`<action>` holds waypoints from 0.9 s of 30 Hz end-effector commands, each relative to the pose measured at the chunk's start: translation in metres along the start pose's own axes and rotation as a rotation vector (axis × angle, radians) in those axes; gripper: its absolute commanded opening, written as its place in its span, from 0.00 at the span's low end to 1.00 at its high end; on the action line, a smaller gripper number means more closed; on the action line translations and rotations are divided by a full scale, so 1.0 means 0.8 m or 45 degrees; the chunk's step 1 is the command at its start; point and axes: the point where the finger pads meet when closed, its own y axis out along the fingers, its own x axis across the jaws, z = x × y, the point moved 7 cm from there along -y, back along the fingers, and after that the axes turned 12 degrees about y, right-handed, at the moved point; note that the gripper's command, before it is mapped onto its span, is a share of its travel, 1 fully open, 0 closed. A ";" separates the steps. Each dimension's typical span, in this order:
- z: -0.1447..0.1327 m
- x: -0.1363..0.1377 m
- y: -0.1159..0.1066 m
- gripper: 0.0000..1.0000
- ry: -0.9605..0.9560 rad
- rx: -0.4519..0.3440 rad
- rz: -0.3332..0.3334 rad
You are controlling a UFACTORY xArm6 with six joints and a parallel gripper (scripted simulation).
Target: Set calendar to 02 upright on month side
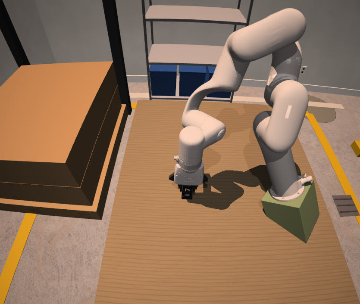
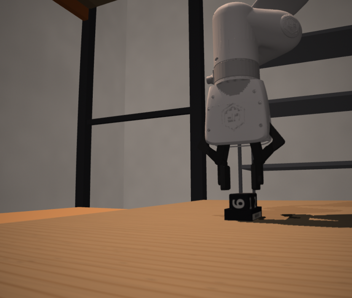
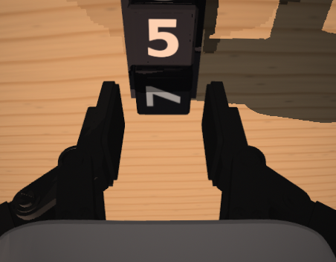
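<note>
The black calendar tray (image 2: 233, 214) stands flat on the wooden table (image 1: 206, 255), with a pale month label (image 2: 256, 216) on its long side. Two black cubes (image 2: 243, 201) (image 1: 186, 192) (image 3: 163, 38) stand in it side by side. In the exterior view that long side reads 1 and 2, and the end face shows a 6 lying on its side. The wrist view shows 0, 5 and 7. My gripper (image 2: 240, 187) (image 3: 163, 103) hangs straight above the cubes. Its fingertips are just over their tops, half open, with nothing between them.
A large stack of orange boxes (image 1: 42, 107) stands left of the table. A metal shelf rack (image 1: 193, 52) with blue bins and a black post (image 1: 116, 55) stand at the back. The arm's olive base block (image 1: 291, 212) sits at the table's right side.
</note>
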 end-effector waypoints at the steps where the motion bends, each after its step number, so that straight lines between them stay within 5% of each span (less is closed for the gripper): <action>1: 0.000 -0.001 0.001 0.47 0.001 -0.001 0.003; 27: 0.000 -0.001 0.031 0.47 0.001 -0.001 0.003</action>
